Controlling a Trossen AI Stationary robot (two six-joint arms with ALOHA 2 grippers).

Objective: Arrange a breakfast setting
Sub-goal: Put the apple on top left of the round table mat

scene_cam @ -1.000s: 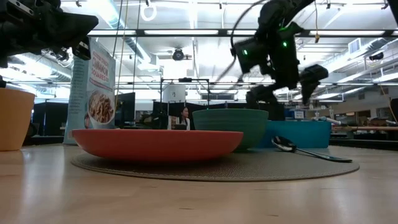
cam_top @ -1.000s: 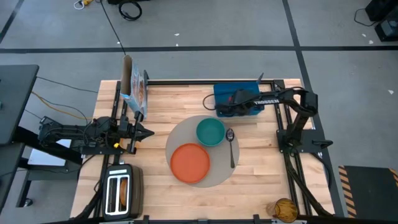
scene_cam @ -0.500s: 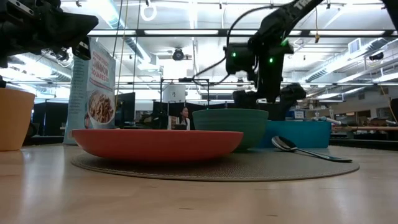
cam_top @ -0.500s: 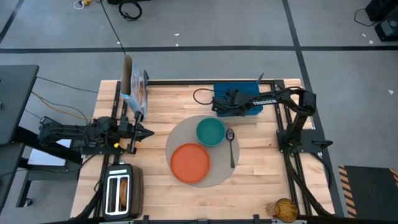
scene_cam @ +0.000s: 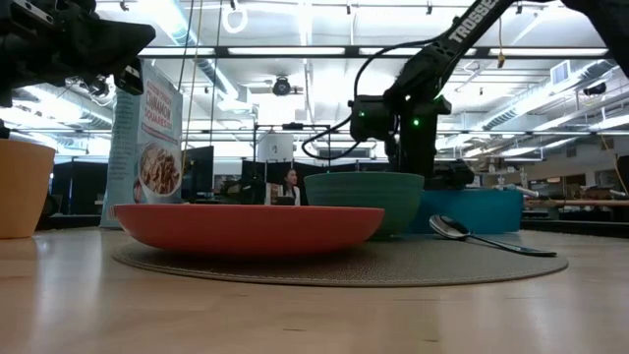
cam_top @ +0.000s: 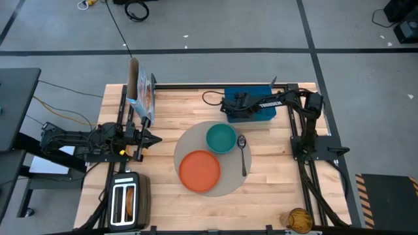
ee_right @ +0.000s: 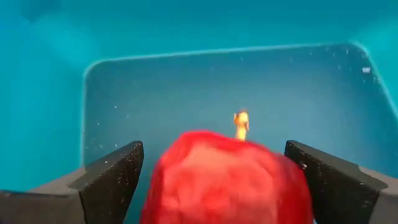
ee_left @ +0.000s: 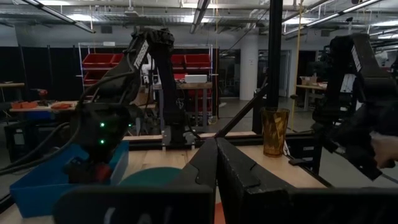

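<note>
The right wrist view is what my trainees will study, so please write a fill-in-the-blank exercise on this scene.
1. Between the right end effector's fingers sits a red ____.
2. That end effector is over the ____ tray at the table's far edge.
3. On the round mat, the metal spoon lies beside the teal ____.
4. The plate on the mat is coloured ____.

Missing words: apple; blue; bowl; orange
</note>
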